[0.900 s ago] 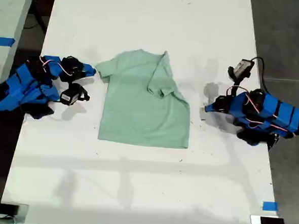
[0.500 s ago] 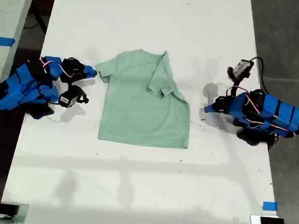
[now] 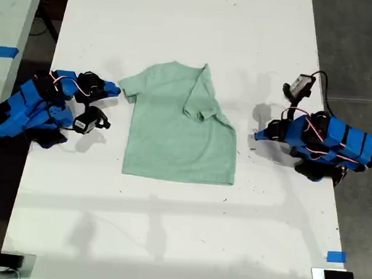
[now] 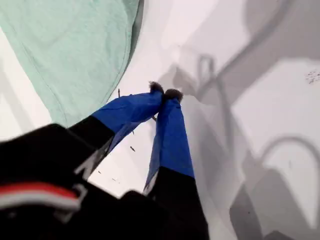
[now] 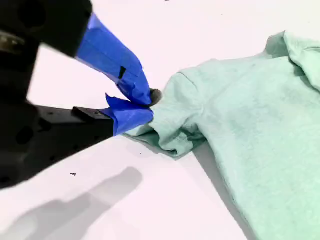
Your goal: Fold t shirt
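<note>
My second claw point(image 5: 145, 102) was closed on the sleeve edge of the t shirt point(image 3: 177, 123) — blue-taped tips pinching bunched cloth at the exterior view's left, by the arm there point(image 3: 33, 105). My first claw point(image 4: 165, 92) was closed on nothing, tips together over bare white surface point(image 3: 167, 239), just beside the shirt's edge at the exterior view's right. The mint-green shirt lay flat at mid-surface between both arms — one sleeve already folded inward over the body, hem toward the view's bottom. A piece of blue tape point(image 3: 335, 257) sat near the exterior view's lower right corner.
</note>
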`<state>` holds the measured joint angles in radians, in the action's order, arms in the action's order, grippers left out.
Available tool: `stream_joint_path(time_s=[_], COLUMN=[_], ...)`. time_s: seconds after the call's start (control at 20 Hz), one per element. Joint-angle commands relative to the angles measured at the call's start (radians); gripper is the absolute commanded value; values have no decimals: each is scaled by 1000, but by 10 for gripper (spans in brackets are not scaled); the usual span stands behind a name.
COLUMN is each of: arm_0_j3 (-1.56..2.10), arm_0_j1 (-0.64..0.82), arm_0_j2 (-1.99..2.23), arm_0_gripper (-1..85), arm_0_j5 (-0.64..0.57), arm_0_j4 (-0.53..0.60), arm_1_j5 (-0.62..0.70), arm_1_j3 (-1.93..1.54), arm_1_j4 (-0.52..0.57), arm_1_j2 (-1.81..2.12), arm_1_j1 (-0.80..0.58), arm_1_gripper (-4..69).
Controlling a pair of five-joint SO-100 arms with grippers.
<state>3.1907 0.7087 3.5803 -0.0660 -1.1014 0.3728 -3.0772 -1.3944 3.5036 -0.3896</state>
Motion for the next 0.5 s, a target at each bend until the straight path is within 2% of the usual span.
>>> stream_joint_path(time_s=[0.0, 0.45], arm_0_j3=[12, -20], arm_0_j1=[-11, -20], arm_0_j2=[6, 6], arm_0_gripper=[-1, -1], arm_0_j5=[-8, -17], arm_0_j4=[18, 8], arm_1_j5=[5, 8], arm_1_j3=[-14, -14], arm_1_j4=[25, 25], arm_1_j2=[-2, -2], arm_1_j1=[3, -2], arm_1_gripper=[12, 12])
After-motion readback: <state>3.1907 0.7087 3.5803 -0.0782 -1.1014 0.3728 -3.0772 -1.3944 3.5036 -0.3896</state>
